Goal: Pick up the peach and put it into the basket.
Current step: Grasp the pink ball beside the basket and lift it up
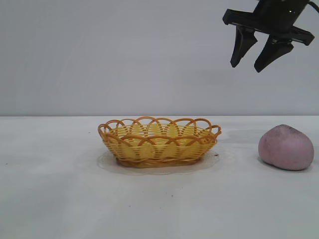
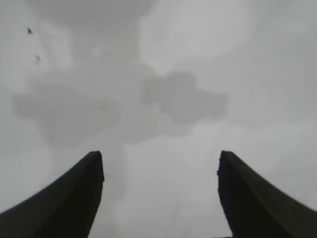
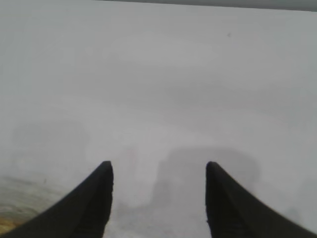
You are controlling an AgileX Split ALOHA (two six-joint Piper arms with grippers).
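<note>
The peach (image 1: 286, 147), a dusty pink-purple lump, lies on the white table at the right. The yellow-orange wicker basket (image 1: 158, 141) stands at the centre, empty. My right gripper (image 1: 246, 66) hangs open high above the table, above and a little left of the peach, fingers pointing down. Its wrist view shows the open gripper (image 3: 158, 171) over bare table, with a yellow-brown patch (image 3: 10, 218) at one corner, and no peach. My left gripper (image 2: 159, 161) is out of the exterior view; its wrist view shows it open and empty over bare table.
The white table (image 1: 60, 189) runs wide to the left and in front of the basket. A grey wall stands behind. A faint round stain (image 1: 107, 162) rings the basket's foot.
</note>
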